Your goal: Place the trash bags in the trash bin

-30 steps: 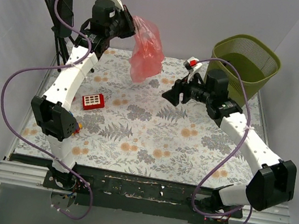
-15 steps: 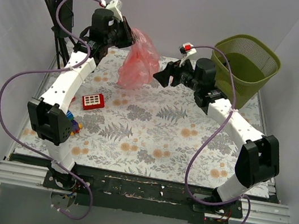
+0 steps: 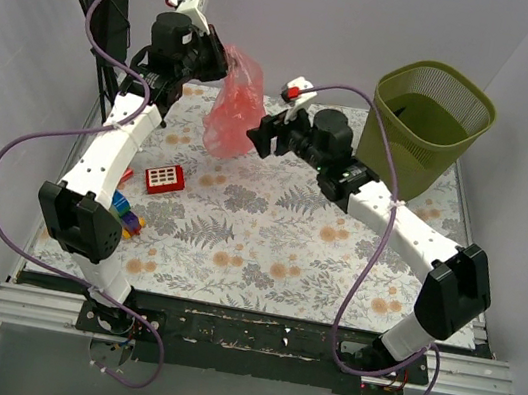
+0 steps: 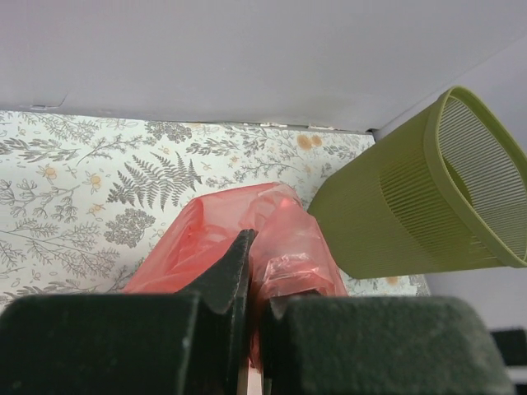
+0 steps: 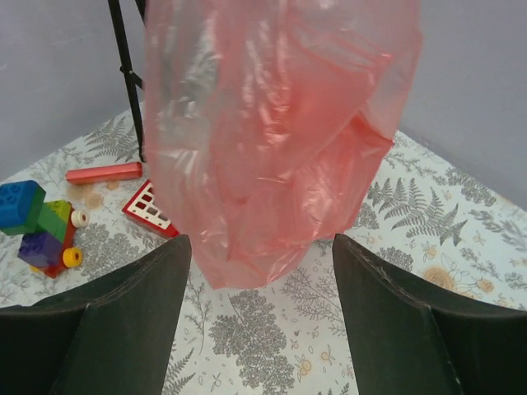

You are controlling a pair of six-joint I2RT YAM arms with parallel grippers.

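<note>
While the left gripper (image 3: 216,60) is clenched on the top edge of the red trash bag (image 3: 234,106), the bag hangs billowing above the floral table (image 3: 266,249). It is well to the left of the trash bin (image 3: 406,150) in the top view and apart from it. The left wrist view shows the two fingers pressed together with crinkled red film pinched between them. Past the bag in that view, on its right, is the bin's mesh wall.

The right gripper (image 3: 258,140) sits between bag and bin, much nearer the bag, jaws spread wide and grasping nothing. In its wrist view the sack's lower end hangs framed between the two fingers; contact cannot be told. Farther from the bin than the bag, three things lie on the table: a flat red toy with white buttons (image 3: 165,178), a red stick block (image 5: 103,173) and a pile of coloured blocks (image 5: 37,226).
</note>
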